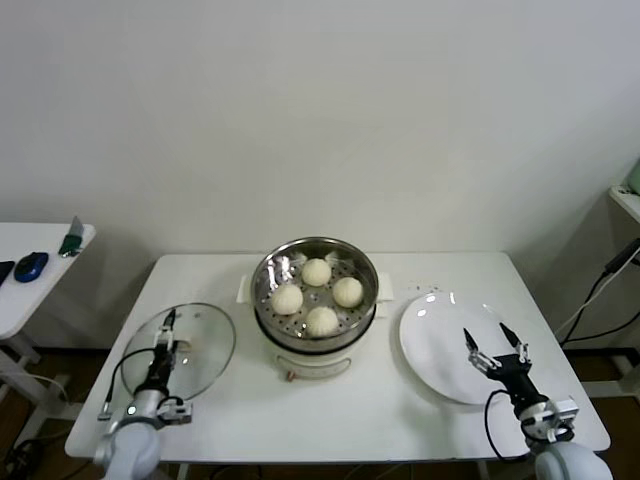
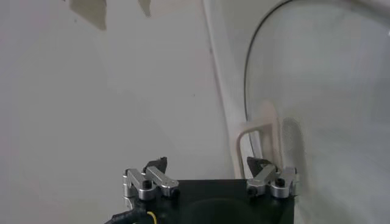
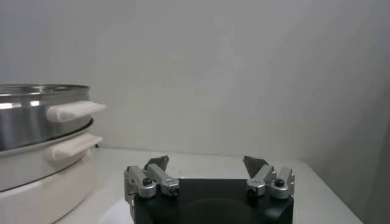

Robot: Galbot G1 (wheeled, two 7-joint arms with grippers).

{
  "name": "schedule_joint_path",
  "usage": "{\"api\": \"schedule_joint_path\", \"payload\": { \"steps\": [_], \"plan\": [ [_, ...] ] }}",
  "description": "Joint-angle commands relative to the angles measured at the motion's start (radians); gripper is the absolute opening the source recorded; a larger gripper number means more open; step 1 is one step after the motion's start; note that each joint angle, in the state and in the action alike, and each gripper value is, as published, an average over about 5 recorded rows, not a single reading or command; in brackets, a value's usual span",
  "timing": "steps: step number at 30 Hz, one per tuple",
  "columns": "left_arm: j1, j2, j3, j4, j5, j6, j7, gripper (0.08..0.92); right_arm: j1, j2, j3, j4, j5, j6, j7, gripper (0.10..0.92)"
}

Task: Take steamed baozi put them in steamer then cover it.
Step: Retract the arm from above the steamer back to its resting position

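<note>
Several cream-white steamed baozi (image 1: 317, 271) lie inside the shiny steamer (image 1: 268, 275) at the middle back of the white table. In the right wrist view the steamer (image 3: 36, 115) stands off to one side. The clear glass lid (image 1: 200, 350) lies flat on the table's left side. My left gripper (image 1: 165, 335) is open just over the lid, and in its wrist view the lid's white handle (image 2: 259, 131) shows close to one fingertip of that gripper (image 2: 207, 161). My right gripper (image 1: 486, 333) hangs open and empty over the white plate (image 1: 435, 335); its own view shows its jaws (image 3: 206, 159) wide apart.
The steamer sits on a white pot base (image 1: 312, 362) with side handles (image 3: 73, 111). The plate holds nothing. A side table at the far left carries a blue mouse (image 1: 30, 266). Cables (image 1: 600, 290) hang past the table's right edge.
</note>
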Motion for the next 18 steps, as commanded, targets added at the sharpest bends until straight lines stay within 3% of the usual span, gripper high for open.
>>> {"api": "schedule_joint_path", "payload": {
  "steps": [1, 8, 18],
  "plan": [
    [-0.046, 0.002, 0.007, 0.044, -0.024, -0.001, -0.005, 0.823, -0.003, 0.012, 0.0, -0.006, -0.017, 0.004, -0.007, 0.823],
    [-0.057, 0.002, 0.006, 0.072, -0.031, -0.011, -0.002, 0.79, -0.003, 0.022, -0.001, -0.013, -0.03, 0.008, -0.015, 0.823],
    [-0.052, -0.002, 0.007, 0.079, -0.047, -0.019, 0.006, 0.506, 0.005, 0.036, -0.003, -0.023, -0.049, 0.016, -0.022, 0.823]
  ]
}}
